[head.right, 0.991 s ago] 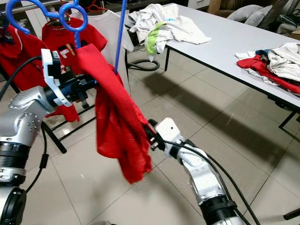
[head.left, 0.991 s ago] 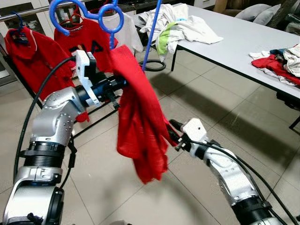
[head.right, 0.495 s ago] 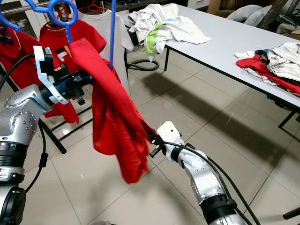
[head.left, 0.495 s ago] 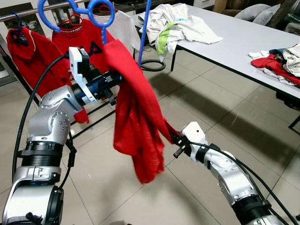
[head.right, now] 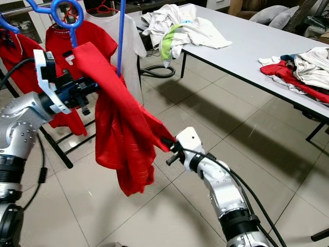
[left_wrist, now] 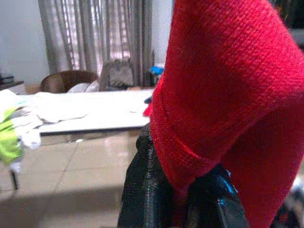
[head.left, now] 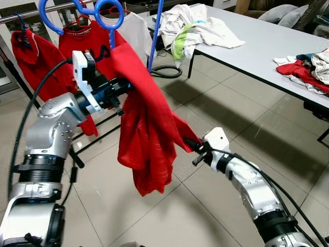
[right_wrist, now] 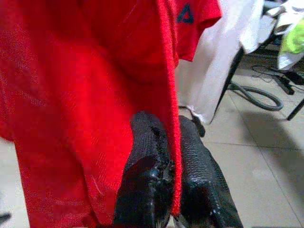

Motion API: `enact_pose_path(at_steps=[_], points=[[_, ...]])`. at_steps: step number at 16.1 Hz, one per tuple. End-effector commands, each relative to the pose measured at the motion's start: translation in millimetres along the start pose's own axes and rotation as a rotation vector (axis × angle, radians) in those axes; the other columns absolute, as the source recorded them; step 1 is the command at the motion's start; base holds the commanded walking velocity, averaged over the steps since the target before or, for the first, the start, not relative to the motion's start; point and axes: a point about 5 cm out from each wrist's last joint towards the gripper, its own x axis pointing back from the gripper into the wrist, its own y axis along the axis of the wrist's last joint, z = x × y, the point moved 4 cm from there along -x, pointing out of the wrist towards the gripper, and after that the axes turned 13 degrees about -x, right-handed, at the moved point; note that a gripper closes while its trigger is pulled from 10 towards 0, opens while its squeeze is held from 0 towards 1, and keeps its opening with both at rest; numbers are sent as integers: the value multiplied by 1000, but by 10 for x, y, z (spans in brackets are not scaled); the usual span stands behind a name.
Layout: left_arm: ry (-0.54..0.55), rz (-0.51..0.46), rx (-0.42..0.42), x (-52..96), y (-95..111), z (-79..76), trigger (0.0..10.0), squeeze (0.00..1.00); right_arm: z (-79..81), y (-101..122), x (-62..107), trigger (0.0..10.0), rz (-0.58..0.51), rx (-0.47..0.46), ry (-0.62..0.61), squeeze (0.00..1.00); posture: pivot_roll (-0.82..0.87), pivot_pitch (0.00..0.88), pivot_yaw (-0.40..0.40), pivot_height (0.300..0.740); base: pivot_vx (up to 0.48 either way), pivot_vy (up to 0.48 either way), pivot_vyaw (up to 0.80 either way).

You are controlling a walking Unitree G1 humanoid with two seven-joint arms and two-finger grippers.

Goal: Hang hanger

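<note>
The blue hanger [head.left: 110, 20] sits up at eleven o'clock in the left eye view, its looped top just under the rail of the clothes rack [head.left: 20, 15], with a red shirt [head.left: 144, 128] draped over it and hanging toward the tiled floor [head.left: 216, 108]. The left pincer [head.left: 122, 88] holds the shirt's upper fold at ten o'clock; the left wrist view shows what the head cameras cannot, its two black fingers [left_wrist: 142, 190] pressed together with a rolled red hem caught between them. The right pincer [head.left: 194, 146], near the centre, pulls a lower corner of the same shirt out toward four o'clock. The right wrist view makes the grip plain: a thin red edge runs down between the two closed fingers [right_wrist: 147, 180], and beyond it hang another red shirt [right_wrist: 194, 19] and a white garment [right_wrist: 223, 61] on the rack. At one o'clock in the eye views stands the grey bench [head.left: 267, 41], carrying a pile of white clothes [head.left: 193, 28] and, at its three o'clock end, a smaller red and white heap [head.left: 306, 67].
</note>
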Motion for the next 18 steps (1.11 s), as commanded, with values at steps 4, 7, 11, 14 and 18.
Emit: enact_pose_path(at_steps=[4,7,11,14,18], points=[[-104,178,-165,154,-194,-90,0,0,-477,322,116,0,-132,-204,-163,0,-29,0,40,740,0,0,0],[-146,215,-190,211,-326,-225,0,0,-768,582,221,0,-243,-337,-249,0,-29,0,39,740,0,0,0],[-328,267,-253,241,-545,-609,0,0,-932,869,311,0,-357,-494,-272,0,-32,0,40,740,0,0,0],[-384,507,-324,451,-916,-657,0,0,-890,1028,313,0,-383,-543,-224,0,-36,0,43,740,0,0,0],[-408,710,-379,679,-1173,-660,0,0,-891,1084,334,0,-391,-573,-216,0,-38,0,38,740,0,0,0]])
